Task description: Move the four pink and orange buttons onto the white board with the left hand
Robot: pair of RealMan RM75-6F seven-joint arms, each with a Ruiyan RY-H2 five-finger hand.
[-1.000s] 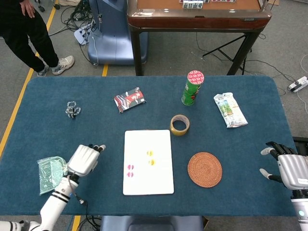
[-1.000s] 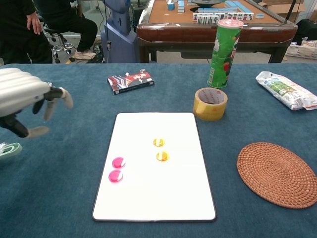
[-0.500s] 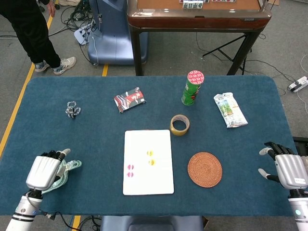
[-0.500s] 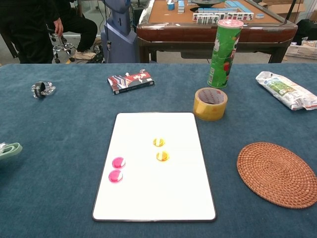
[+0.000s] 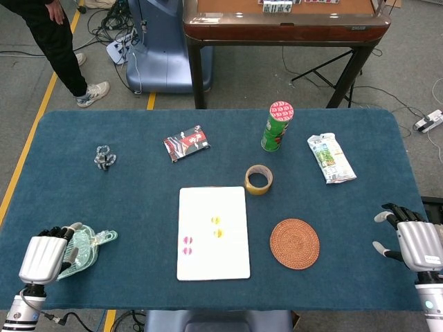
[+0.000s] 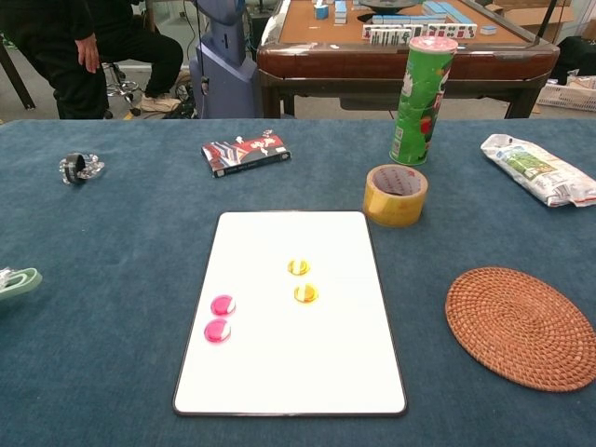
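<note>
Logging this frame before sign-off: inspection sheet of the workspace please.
Surface: blue cloth table, flat.
Job's things: two pink buttons and two orange buttons lie on the white board.
Clutter: woven coaster, tape roll, green can, snack bag, dark packet, clips, green pack.
Hands: left hand at the near left edge, above the green pack; right hand at the right edge, fingers apart, empty.
Cables: bundles on the floor.
Surroundings: person, mahjong table.

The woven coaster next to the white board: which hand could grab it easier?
Probably the right hand. The woven coaster lies on the white board's right side, nearer that hand; the left hand is across the table.
</note>
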